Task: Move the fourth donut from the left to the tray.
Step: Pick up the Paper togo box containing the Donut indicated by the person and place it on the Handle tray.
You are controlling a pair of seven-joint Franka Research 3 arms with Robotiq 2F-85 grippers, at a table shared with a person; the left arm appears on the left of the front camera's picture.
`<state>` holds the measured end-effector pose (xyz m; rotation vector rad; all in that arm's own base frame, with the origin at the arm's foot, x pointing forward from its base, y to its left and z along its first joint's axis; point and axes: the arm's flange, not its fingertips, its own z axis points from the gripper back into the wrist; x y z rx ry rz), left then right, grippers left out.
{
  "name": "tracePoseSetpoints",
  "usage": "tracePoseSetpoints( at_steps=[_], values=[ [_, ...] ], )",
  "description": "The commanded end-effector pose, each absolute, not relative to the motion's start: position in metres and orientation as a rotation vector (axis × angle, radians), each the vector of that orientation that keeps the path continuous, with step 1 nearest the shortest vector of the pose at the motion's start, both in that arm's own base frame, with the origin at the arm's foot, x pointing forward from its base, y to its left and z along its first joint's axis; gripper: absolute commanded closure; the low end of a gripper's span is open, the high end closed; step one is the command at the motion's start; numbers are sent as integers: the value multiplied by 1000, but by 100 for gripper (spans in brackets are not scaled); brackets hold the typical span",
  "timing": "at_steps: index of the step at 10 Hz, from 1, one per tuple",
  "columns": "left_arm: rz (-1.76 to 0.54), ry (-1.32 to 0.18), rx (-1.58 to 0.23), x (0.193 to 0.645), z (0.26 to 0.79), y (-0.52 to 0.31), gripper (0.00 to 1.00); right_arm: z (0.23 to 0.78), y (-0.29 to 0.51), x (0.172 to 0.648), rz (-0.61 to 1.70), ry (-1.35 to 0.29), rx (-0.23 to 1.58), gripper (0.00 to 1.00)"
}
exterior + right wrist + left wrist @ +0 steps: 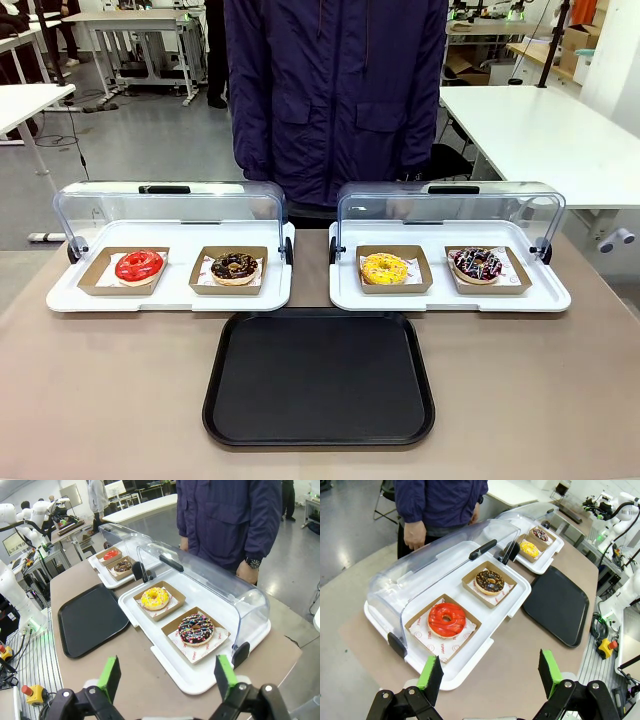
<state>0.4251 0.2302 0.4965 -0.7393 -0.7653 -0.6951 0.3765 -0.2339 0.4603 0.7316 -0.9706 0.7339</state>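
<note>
While the left gripper (489, 675) & right gripper (166, 676) hang wide open, the fourth donut (477, 264) sits in its cardboard holder (169, 627), far right. The tray (318, 378) lies near ctr on the tabletop (120, 400).

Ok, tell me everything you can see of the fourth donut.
The fourth donut is a ring with dark chocolate glaze, white-pink drizzle and coloured sprinkles. It lies flat on printed paper in a brown cardboard holder, at the right end of the right white display tray, whose clear lid is tipped open. The yellow donut sits beside it, apart.
</note>
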Motion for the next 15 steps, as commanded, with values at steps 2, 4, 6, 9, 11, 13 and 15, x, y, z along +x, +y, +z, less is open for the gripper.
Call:
tracePoseSetpoints(
  at_steps=[2,4,6,9,11,13,15],
  values=[
    [-700,-767,-748,425,497,230,0,460,-234,380,746,-1010,733,0],
    [-700,-767,-748,425,497,230,0,460,-234,380,746,-1010,733,0],
    [-700,-767,-748,425,497,230,0,460,-234,380,746,-1010,733,0],
    [-700,-767,-748,425,497,230,0,460,-234,380,746,-1010,733,0],
    [-700,-767,-748,425,497,230,0,460,-234,380,746,-1010,733,0],
    [-700,-767,-748,425,497,230,0,460,-234,380,746,-1010,733,0],
    [-700,-767,-748,425,497,230,0,460,-234,380,746,-1010,733,0]
  ],
)
